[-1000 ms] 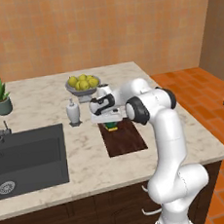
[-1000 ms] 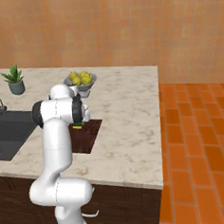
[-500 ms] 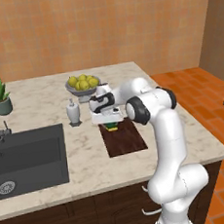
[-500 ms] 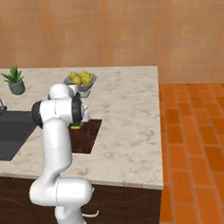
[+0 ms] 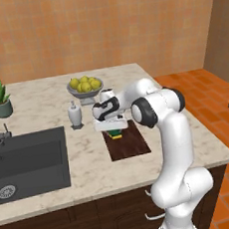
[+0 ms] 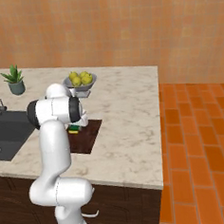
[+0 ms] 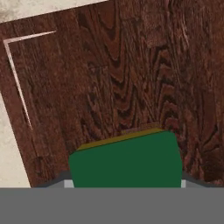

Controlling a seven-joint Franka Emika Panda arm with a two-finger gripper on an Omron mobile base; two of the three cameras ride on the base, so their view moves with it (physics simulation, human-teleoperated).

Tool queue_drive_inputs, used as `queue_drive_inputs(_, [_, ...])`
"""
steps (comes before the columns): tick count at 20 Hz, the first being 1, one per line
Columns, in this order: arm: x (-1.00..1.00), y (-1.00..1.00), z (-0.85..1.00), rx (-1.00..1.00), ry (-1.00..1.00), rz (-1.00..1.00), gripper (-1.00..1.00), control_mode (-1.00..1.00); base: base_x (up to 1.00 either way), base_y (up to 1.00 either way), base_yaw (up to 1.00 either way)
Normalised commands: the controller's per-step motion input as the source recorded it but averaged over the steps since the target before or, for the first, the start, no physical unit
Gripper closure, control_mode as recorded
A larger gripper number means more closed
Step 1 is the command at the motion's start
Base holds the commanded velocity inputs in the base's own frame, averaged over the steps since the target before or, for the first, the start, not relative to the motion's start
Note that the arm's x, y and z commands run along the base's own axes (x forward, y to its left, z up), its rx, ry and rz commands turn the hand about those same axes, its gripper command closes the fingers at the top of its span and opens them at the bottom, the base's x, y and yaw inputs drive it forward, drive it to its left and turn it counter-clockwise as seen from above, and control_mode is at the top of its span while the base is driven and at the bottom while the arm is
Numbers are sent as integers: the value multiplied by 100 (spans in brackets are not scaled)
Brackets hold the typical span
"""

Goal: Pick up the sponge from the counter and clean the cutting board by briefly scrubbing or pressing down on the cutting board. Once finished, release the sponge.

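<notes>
Sponge held down on the board.

From the left base view we see the two-finger gripper (image 5: 113, 130) closed on the small green-topped yellow sponge (image 5: 115, 133), which sits at the far end of the flat dark brown wooden cutting board (image 5: 126, 141) on the beige marbled stone counter (image 5: 91, 164); a white soap bottle (image 5: 75, 114) stands just left, a grey bowl of lemons (image 5: 85, 87) beyond. From the right base view we see the sponge (image 6: 75, 129) under the hand, on the board's (image 6: 89, 133) far left part. In the hand view we find the green sponge (image 7: 127, 162) between the fingers, with board grain (image 7: 131, 78) around it.
</notes>
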Motion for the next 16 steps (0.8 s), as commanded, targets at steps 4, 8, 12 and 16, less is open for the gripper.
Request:
queue_drive_inputs(4, [-65, 0, -6, 0, -1, 0, 100, -100, 0, 0, 0])
queue_drive_inputs(8, [-51, 12, -17, -1, 2, 0, 100, -100, 0, 0, 0])
queue_drive_inputs(12, [-27, 16, -61, -1, 7, 0, 100, -100, 0, 0, 0])
queue_drive_inputs(16, [-38, 13, -77, -2, 2, 0, 100, -100, 0, 0, 0])
